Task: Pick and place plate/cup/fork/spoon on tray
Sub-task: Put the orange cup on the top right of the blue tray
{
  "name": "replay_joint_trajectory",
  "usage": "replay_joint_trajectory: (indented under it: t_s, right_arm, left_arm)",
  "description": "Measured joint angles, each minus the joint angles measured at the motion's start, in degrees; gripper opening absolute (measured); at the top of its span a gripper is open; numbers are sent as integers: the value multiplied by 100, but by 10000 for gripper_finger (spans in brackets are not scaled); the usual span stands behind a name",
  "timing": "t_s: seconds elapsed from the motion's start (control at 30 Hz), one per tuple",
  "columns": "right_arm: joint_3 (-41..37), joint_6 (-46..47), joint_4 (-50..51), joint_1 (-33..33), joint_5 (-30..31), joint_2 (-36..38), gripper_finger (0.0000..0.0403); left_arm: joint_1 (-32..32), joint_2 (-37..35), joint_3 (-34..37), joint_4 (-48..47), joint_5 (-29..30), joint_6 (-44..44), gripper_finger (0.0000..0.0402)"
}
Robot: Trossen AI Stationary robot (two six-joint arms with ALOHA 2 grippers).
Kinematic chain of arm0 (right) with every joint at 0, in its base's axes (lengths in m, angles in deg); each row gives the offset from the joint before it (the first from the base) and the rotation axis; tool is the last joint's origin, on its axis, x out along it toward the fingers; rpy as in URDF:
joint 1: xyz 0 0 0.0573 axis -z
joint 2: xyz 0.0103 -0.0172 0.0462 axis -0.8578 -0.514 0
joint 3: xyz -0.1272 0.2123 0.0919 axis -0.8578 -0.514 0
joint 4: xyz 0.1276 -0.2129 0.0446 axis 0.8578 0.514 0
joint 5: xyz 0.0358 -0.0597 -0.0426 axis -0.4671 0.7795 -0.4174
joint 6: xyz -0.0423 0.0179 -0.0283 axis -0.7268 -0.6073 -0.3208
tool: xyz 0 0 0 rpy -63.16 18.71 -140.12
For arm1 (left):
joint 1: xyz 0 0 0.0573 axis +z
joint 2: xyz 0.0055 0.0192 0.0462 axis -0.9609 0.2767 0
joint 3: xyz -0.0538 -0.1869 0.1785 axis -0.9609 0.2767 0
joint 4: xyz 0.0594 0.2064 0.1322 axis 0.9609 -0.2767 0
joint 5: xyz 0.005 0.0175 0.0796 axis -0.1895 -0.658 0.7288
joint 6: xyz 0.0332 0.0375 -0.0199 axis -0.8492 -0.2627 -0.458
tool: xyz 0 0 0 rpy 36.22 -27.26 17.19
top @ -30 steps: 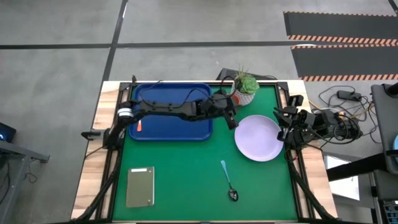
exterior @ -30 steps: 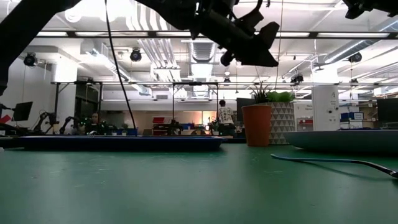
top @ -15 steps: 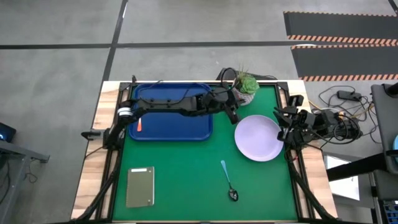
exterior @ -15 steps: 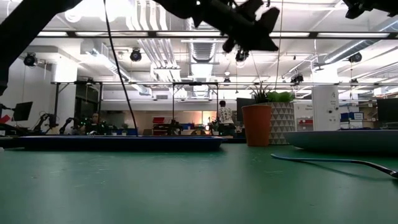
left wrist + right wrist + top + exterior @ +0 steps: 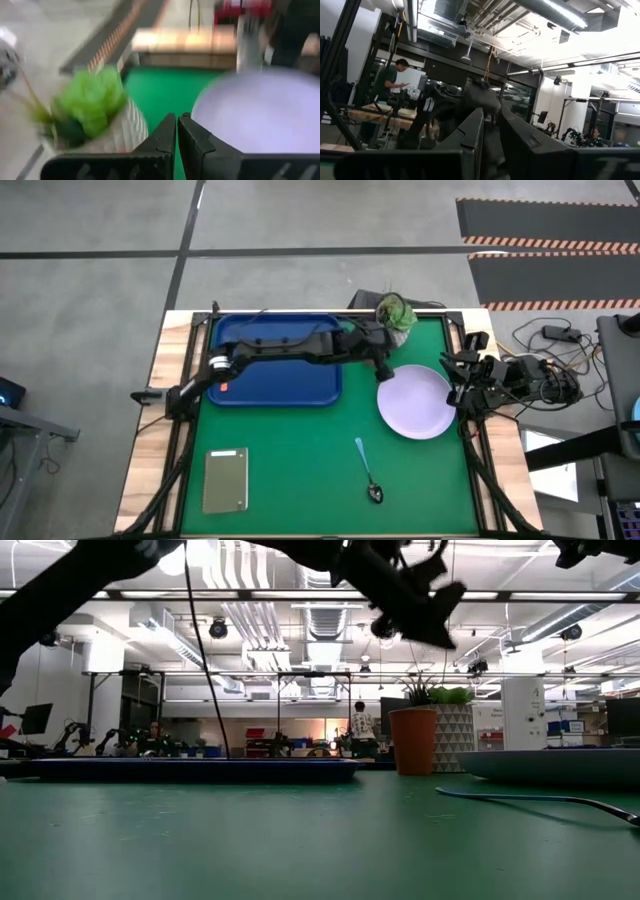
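Left gripper (image 5: 383, 367) held above plate's (image 5: 415, 402) far edge beside plant pot (image 5: 396, 318), fingers nearly touching, nothing held; approach for plate pickup judged likely.

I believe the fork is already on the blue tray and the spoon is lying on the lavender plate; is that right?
Not quite. The fork is on the tray, but the spoon lies on the green table, apart from the plate and nearer the front edge. The high view shows this.
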Motion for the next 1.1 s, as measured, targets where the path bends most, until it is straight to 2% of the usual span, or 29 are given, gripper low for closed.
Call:
replay_joint_trajectory:
  t_s: [0.23,0.3,0.4,0.47,0.7,0.87,1.0,1.1]
  right_arm:
    - [-2,-103,101,-1,4,0,52]
    - [-2,-105,107,0,7,0,52]
    - [-2,-139,107,-1,5,0,52]
    - [-2,-139,116,0,7,0,52]
    - [-2,-265,214,0,7,0,52]
    - [-4,-286,238,0,11,0,52]
    - [-4,-286,238,0,13,0,52]
    - [-4,-288,240,0,13,0,52]
  left_arm:
    - [289,28,78,-1245,69,-779,0]
    - [406,29,80,-1384,-261,-971,0]
    - [610,12,52,-1627,-1295,-1417,0]
    - [704,12,60,-1629,-1736,-1513,0]
    - [777,-3,78,-1697,-2183,-2115,3]
    - [765,-3,144,-1679,-2363,-2123,50]
    - [771,-3,188,-1580,-2256,-2081,101]
    - [770,-3,241,-1396,-2127,-2084,124]
